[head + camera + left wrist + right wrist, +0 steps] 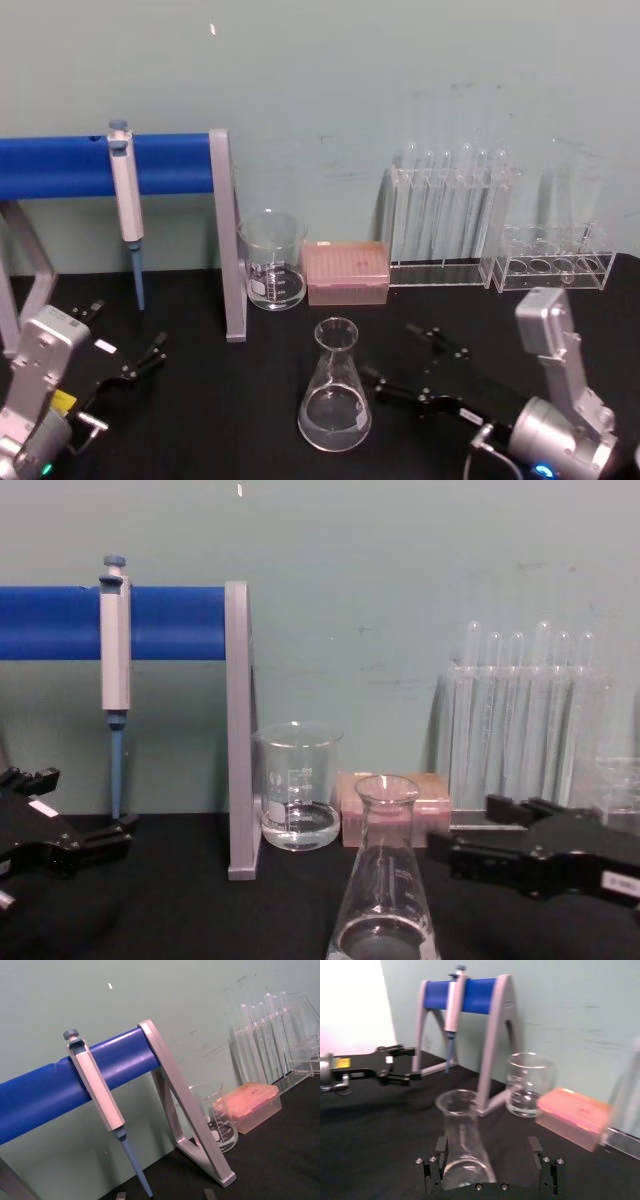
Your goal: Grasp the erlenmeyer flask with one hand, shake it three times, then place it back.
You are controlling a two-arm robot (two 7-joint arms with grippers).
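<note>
The erlenmeyer flask (335,400) is clear glass with a little liquid and stands upright on the black table, near the front centre. My right gripper (394,354) is raised on the flask's right, open, its fingertips just reaching the flask's side. In the right wrist view the flask (462,1142) stands at the mouth of the right gripper (488,1149), close to one finger (441,1149), with no grip on it. The chest view shows the flask (385,890) left of the right gripper (470,828). My left gripper (125,330) rests open at the far left.
A blue-barred stand (227,240) holding a pipette (126,200) is at the back left. A glass beaker (272,260), a pink tip box (346,272) and test tube racks (450,220) line the wall behind the flask.
</note>
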